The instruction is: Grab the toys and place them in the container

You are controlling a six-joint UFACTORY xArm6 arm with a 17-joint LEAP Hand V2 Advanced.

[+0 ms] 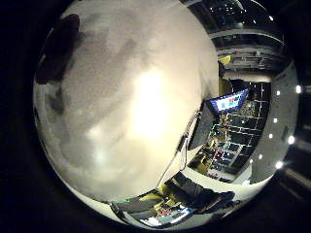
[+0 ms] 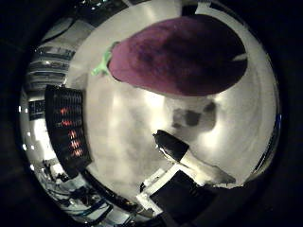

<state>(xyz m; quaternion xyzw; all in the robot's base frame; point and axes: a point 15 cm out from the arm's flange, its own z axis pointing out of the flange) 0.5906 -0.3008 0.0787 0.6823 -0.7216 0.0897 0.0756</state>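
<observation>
Toy: purple plush aubergine with green stalk [image 2: 180,54], lying on white table [image 2: 128,137], close to palm.
Fingers [image 2: 173,146]: one black-tipped, extended, nothing held.
Advice: fingers to be curled round the toy's middle.

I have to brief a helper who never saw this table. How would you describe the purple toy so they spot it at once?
Start from the pale table top that fills the thumb side palm view. Close under the palm lies a large rounded toy eggplant, deep purple with a small green stem at one end. Nothing else on the table is purple; the black-tipped finger nearby belongs to the hand.
</observation>
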